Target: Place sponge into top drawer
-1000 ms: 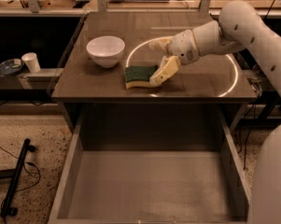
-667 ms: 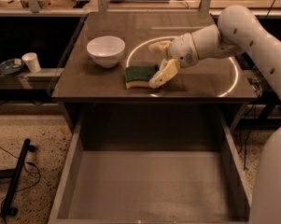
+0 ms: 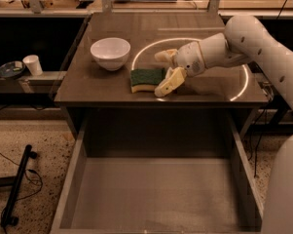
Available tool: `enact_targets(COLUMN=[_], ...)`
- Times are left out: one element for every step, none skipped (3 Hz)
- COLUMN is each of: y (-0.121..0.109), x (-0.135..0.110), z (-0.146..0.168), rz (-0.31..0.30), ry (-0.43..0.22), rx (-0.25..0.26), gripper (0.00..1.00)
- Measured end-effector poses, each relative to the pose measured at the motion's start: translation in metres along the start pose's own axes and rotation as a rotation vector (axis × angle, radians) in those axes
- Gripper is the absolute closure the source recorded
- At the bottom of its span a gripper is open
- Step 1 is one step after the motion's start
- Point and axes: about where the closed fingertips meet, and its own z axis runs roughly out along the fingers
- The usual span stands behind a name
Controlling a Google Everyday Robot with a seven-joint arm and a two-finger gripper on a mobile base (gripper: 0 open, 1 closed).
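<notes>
Grey and shallow, the top drawer [image 3: 155,194] stands pulled out below the tabletop [image 3: 95,87], its flat bottom in full view. A white bowl [image 3: 110,52] sits on the tabletop's left part. The sponge [image 3: 146,79] lies green side up on the tabletop, right of the bowl and near the front edge, outside the drawer. The tool [image 3: 159,74] sits at the sponge's right end, fingers spread wide, one behind it and one just before its front corner, not clamped.
</notes>
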Motion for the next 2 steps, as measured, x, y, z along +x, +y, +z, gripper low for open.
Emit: enact_targets(y=[0.0,0.001], x=[0.0,0.013], z=[0.0,0.008], rz=[0.001,0.038], ry=[0.0,0.001], rx=[-0.001,-0.017], gripper=[0.0,0.0])
